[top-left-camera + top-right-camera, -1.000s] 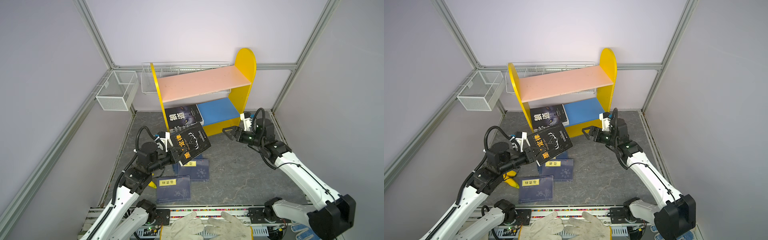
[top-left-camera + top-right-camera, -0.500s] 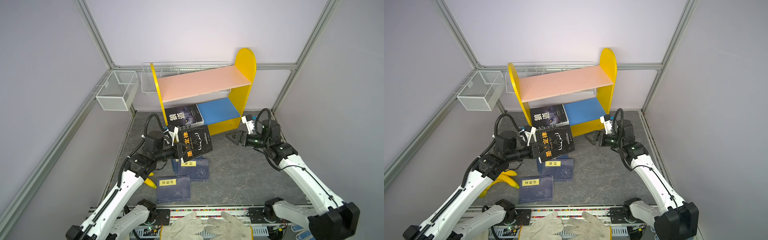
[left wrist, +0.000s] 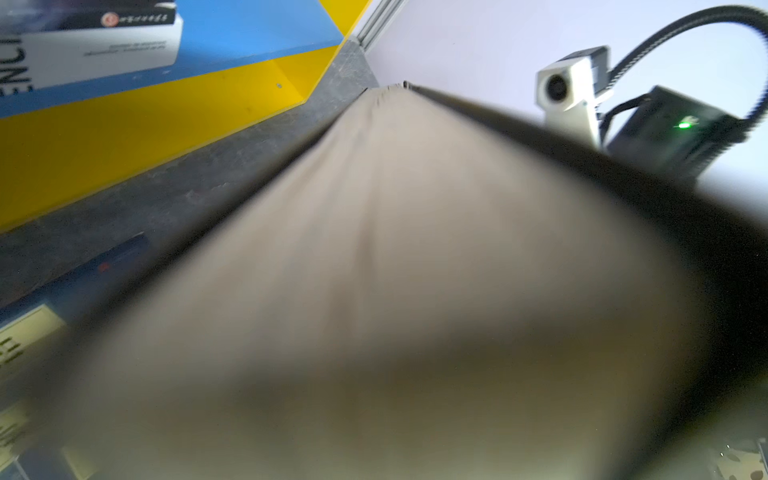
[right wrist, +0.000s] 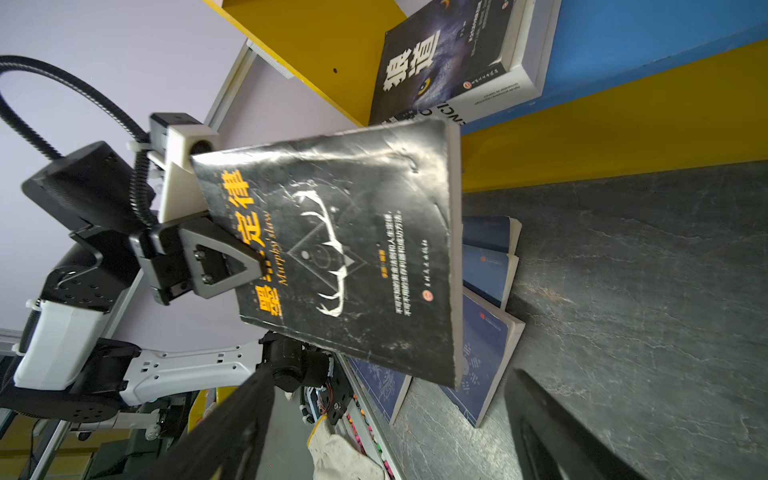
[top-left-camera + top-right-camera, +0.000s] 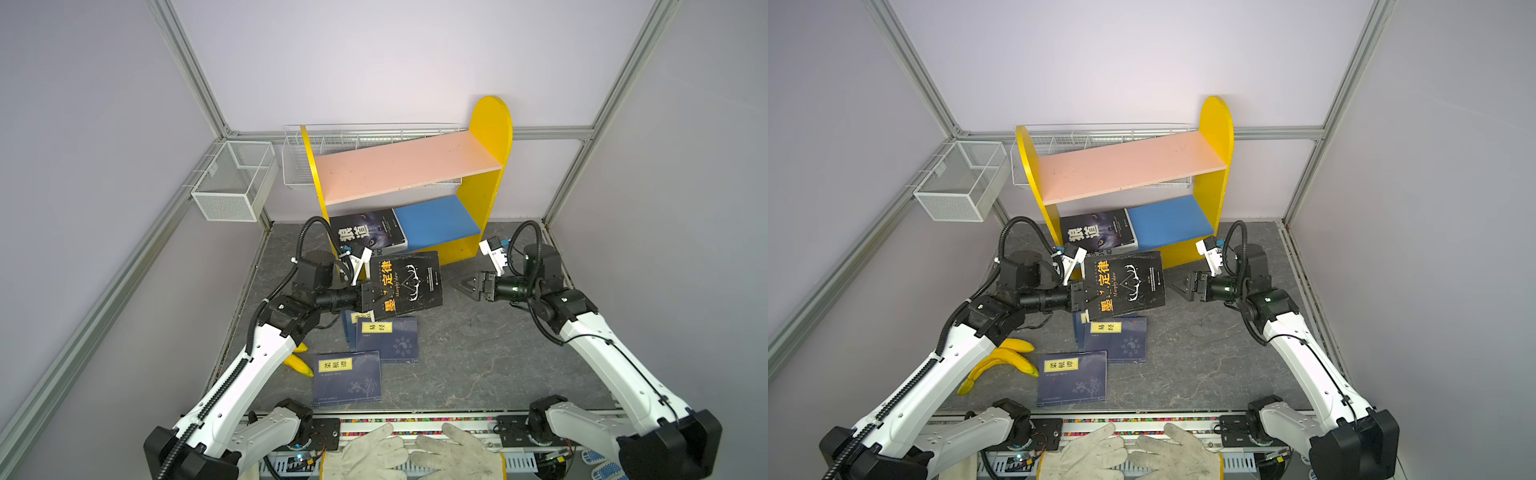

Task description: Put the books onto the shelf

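**Held item.** The left gripper (image 5: 376, 298) is clamped on one edge of a black book (image 5: 411, 282) with a yellow title and white antlers on its cover. The right wrist view shows the jaws pinching cover and pages together. The book hangs clear of the floor (image 5: 478, 353), cover up, just in front of the shelf (image 5: 492, 124), before the left half of the blue lower board (image 5: 436, 222). In both top views its far edge overlaps the shelf's yellow base. Whether they touch cannot be told.

**Change, left arm.** A second ago the book sat farther to the left and lay skewed. The arm has since carried it to the right, and its edges now run nearer to square with the shelf front.

**Right arm.** The right gripper (image 5: 467, 286) has its jaws spread wide and holds nothing. It is in front of the shelf's right end, pointed at the held book with a gap between them. Over the last second it has drawn slightly away from the shelf front, and its jaws have stayed apart.

**On the shelf.** A second black book (image 5: 365, 232) lies flat on a white book (image 3: 95, 58) at the left end of the blue lower board. Neither has moved.

**On the floor.** The navy books (image 5: 388, 338) lie in front of the shelf, partly beneath the held book, where they were a second ago.
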